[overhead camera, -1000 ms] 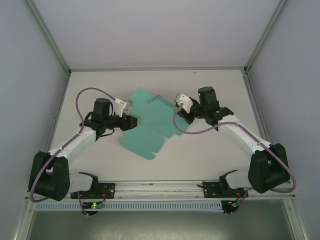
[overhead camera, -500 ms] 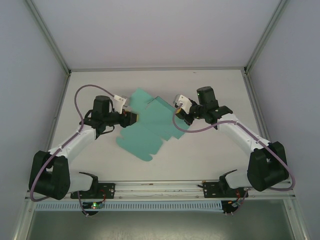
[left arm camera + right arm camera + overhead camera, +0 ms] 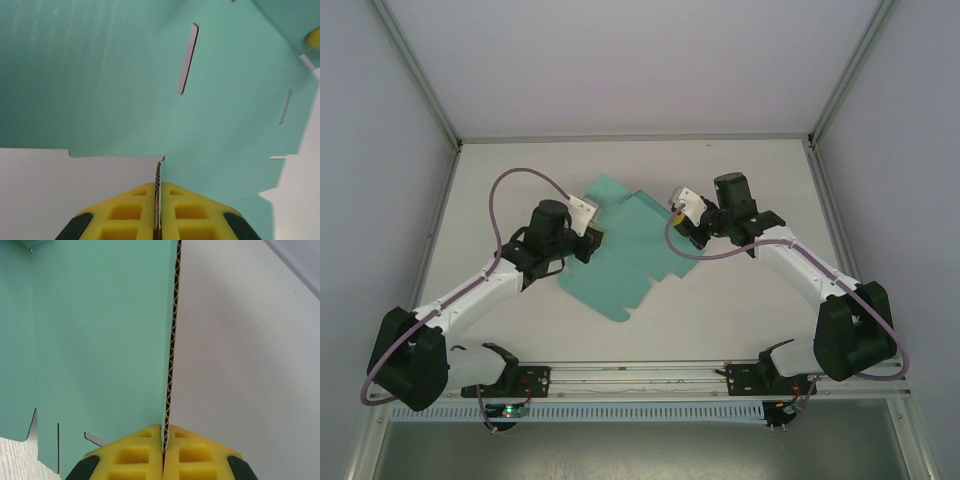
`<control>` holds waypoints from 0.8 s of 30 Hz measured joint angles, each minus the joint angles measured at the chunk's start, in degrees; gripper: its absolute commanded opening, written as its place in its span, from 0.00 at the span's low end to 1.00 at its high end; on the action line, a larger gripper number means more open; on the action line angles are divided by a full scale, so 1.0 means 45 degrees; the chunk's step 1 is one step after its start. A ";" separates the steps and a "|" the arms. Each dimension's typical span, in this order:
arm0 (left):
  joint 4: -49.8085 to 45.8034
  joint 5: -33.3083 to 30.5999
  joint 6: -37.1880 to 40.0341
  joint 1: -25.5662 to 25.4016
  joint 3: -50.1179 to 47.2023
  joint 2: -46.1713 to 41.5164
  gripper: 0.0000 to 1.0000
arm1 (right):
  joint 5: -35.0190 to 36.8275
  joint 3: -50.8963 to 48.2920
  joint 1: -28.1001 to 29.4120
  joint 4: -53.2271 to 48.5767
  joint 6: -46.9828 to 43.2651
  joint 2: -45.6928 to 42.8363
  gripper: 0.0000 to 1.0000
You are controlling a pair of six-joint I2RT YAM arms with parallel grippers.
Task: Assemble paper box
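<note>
The paper box [image 3: 630,250] is a flat teal-green die-cut sheet with slots and flaps, lying mid-table between the two arms. My left gripper [image 3: 592,238] is at the sheet's left edge. In the left wrist view its yellow fingers [image 3: 125,215] are shut on a card edge [image 3: 158,172] that stands edge-on between them, with the slotted sheet [image 3: 150,90] spreading beyond. My right gripper [image 3: 682,222] is at the sheet's right side. In the right wrist view its jaws are shut on an upright flap [image 3: 100,340], whose corrugated edge [image 3: 172,340] runs straight up from the pads.
The white table [image 3: 740,300] is framed by a metal rail [image 3: 640,138] at the back and grey walls on both sides. Each arm trails a purple cable [image 3: 505,195]. The arm bases sit on a rail at the near edge [image 3: 640,372].
My left gripper has moved right onto the sheet's left edge and shut on it. The right gripper has kept its grip and barely moved. The sheet shifted slightly.
</note>
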 measured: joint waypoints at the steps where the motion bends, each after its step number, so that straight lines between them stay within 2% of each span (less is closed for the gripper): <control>1: -0.0015 -0.0627 0.0117 -0.0296 0.0000 0.0005 0.09 | 0.0068 0.0000 0.0024 -0.0019 0.0039 0.0000 0.00; 5: -0.0049 -0.3123 0.0597 -0.1350 0.0000 0.0160 0.10 | 0.0554 0.0005 0.0355 -0.0063 0.0248 0.0000 0.00; 8: -0.0039 -0.4930 0.1141 -0.2297 0.0015 0.0476 0.16 | 0.0763 0.0005 0.0539 -0.0102 0.0325 0.0000 0.00; 14: -0.0117 -0.7737 0.2059 -0.3609 0.0554 0.1938 0.14 | 0.1103 0.0005 0.0670 -0.0180 0.0335 0.0000 0.00; 17: -0.0151 -0.8631 0.2239 -0.3774 0.0967 0.2623 0.12 | 0.1190 0.0005 0.0670 -0.0199 0.0340 0.0000 0.00; 21: -0.0136 -0.9122 0.2399 -0.3968 0.1030 0.2817 0.13 | 0.1248 0.0005 0.0670 -0.0204 0.0374 0.0000 0.00; 24: -0.0024 -0.9214 0.2458 -0.3993 0.0942 0.2705 0.19 | 0.1282 0.0005 0.0670 -0.0194 0.0374 0.0000 0.00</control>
